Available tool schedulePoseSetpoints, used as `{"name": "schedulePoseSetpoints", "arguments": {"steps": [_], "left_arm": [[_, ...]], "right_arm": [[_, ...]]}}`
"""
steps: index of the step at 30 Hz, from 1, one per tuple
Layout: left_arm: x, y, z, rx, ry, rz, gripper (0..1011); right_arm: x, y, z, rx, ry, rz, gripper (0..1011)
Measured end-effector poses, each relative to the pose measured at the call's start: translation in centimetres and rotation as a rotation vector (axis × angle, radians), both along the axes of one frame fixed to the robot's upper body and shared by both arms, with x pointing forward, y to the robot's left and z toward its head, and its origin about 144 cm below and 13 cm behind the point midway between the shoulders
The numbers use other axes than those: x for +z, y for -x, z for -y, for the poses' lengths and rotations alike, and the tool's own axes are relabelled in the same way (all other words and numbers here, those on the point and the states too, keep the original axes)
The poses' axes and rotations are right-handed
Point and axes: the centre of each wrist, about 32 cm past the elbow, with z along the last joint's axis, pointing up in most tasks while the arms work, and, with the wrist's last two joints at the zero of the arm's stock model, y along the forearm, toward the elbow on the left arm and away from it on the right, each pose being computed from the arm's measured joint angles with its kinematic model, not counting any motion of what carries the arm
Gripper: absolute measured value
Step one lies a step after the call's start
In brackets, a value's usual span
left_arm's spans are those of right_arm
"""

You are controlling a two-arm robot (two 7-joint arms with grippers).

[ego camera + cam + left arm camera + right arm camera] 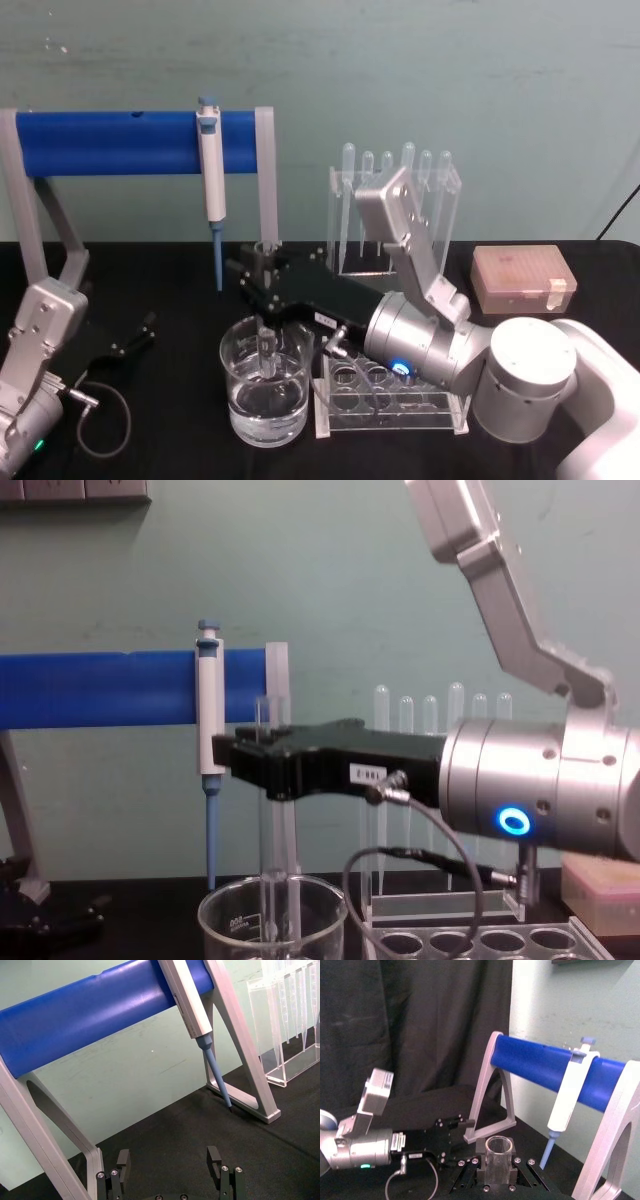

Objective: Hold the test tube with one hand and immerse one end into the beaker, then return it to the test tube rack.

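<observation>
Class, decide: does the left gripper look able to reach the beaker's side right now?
Probably yes. The left gripper sits open, bare cloth separates it from the beaker, and the right gripper holding the test tube is above the rim.

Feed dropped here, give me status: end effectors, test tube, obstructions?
Right end effector shut on test tube, lower end inside beaker. Left end effector open, parked far left. Test tube rack beside beaker, micropipette hanging behind.
</observation>
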Motion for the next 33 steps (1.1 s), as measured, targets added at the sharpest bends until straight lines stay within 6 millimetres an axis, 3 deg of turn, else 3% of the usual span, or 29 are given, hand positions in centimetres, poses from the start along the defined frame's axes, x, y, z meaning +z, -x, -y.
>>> {"name": "schedulePoseSetpoints", "arguments": {"steps": [22,33], "left_arm": [[0.0,0.0,0.0,0.000,0.000,0.000,1000],[0.0,0.0,0.0,0.000,0.000,0.000,1000]], "right_arm": [[-3.3,0.6,-0.2,0.004,0.045,0.017,217],[-3.6,0.8,-0.1,-0.009,0.033,0.015,217]]}}
